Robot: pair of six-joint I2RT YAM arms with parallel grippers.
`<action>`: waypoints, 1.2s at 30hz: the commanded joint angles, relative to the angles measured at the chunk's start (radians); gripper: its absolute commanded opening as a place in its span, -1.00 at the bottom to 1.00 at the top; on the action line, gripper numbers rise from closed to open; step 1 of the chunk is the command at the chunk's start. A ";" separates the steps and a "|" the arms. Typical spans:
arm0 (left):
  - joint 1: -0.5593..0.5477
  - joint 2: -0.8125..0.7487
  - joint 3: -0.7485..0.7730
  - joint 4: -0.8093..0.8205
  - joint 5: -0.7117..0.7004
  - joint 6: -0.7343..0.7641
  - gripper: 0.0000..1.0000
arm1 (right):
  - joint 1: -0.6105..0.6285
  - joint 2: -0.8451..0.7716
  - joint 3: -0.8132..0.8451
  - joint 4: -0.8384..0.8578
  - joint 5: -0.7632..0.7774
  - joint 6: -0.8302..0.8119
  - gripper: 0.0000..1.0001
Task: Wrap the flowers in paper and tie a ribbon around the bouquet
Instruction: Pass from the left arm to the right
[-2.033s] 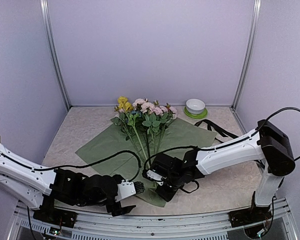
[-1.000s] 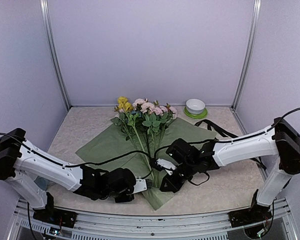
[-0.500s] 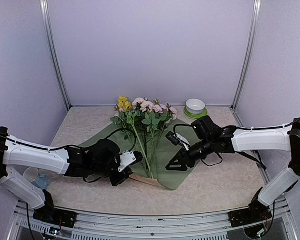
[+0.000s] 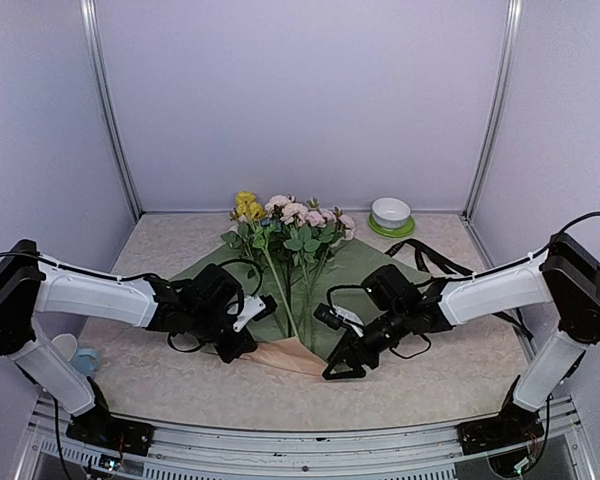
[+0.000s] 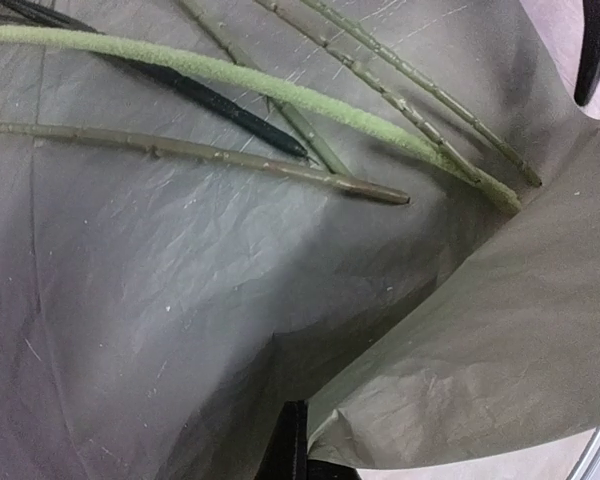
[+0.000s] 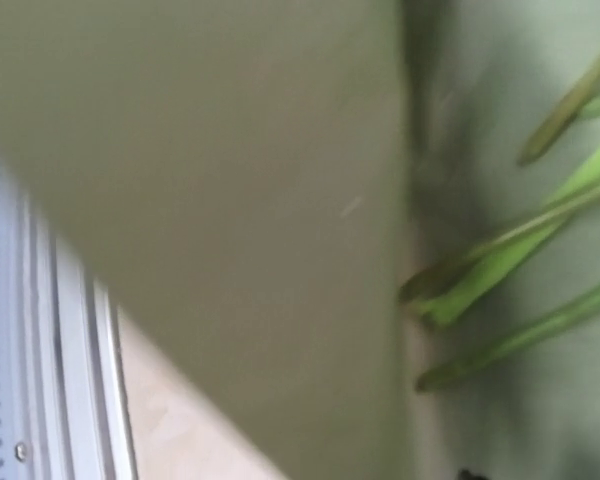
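At table (image 4: pixel 170 245) centre: flowers (image 4: pixel 290 215) lie on green paper (image 4: pixel 365 265) | my left tool (image 4: pixel 250 318) clenched on paper's near fold, peach underside showing | right tool (image 4: pixel 342 362) spread, empty | wrapping barely begun; ribbon (image 4: pixel 430 255) untied, far right

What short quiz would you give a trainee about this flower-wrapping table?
1. True or false: the small white bowl stands on the large sage-green wrapping paper.
2. In the bunch of artificial flowers, which bloom lies farthest toward the left arm's side? A yellow, B pink, C blue.
3. Fill in: the right gripper has its jaws ____.
Key: 1 false; 2 A; 3 open.
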 commanded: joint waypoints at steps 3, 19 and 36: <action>0.049 0.026 0.020 -0.054 0.064 -0.050 -1.00 | 0.025 0.038 -0.057 0.146 -0.007 -0.027 0.33; 0.067 -0.014 0.012 -0.073 0.137 -0.069 -1.00 | 0.013 0.134 -0.039 0.186 0.001 0.007 -1.00; -0.013 -0.018 0.034 0.095 0.215 -0.004 0.10 | -0.014 0.207 0.185 -0.414 -0.156 -0.100 -1.00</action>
